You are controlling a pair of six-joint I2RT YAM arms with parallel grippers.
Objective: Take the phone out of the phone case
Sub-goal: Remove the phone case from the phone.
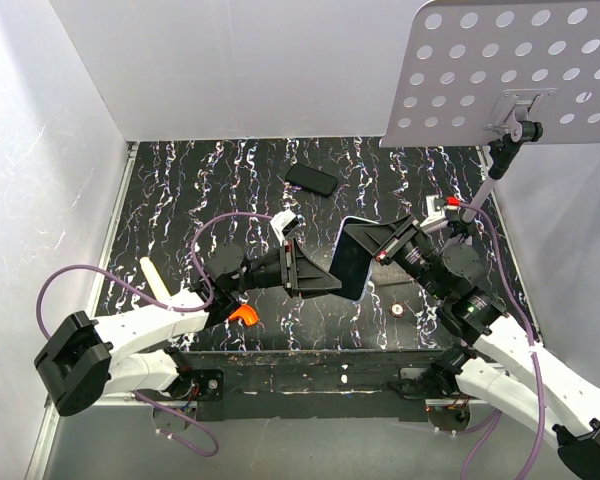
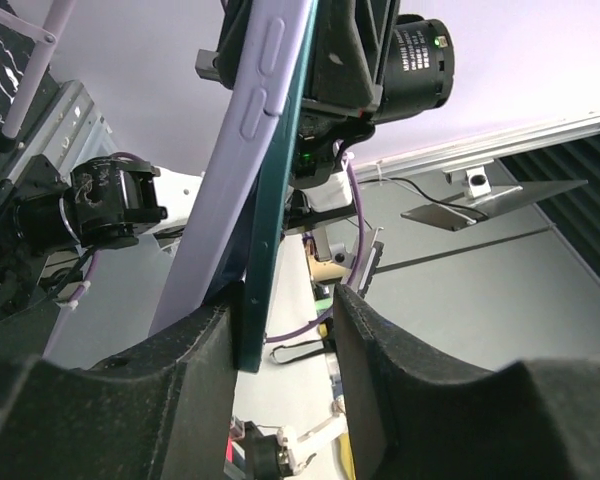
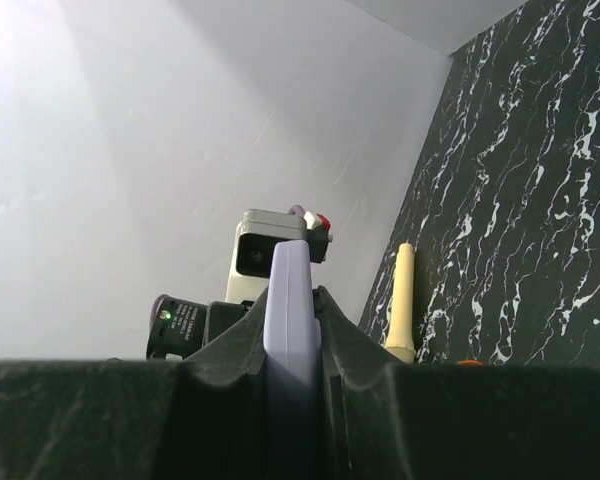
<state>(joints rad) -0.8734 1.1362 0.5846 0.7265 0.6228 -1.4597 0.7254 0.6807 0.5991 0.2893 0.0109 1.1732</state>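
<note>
The phone in its lavender case (image 1: 352, 258) is held up in the air between both arms. My right gripper (image 1: 377, 246) is shut on the case; in the right wrist view (image 3: 294, 305) both fingers press on the lavender edge (image 3: 292, 340). My left gripper (image 1: 318, 272) is at the opposite edge. In the left wrist view the dark teal phone (image 2: 272, 210) has split from the lavender case (image 2: 235, 130) at its lower end. The phone's edge rests against one finger (image 2: 195, 370) of the left gripper (image 2: 285, 315), with a gap to the other finger (image 2: 380, 370).
A flat black object (image 1: 311, 179) lies at the back of the marbled table (image 1: 210, 190). A cream stick (image 1: 155, 280) and an orange piece (image 1: 243, 314) lie near the left arm. A small round part (image 1: 397, 311) lies at the front. A perforated white plate (image 1: 510, 70) hangs at the upper right.
</note>
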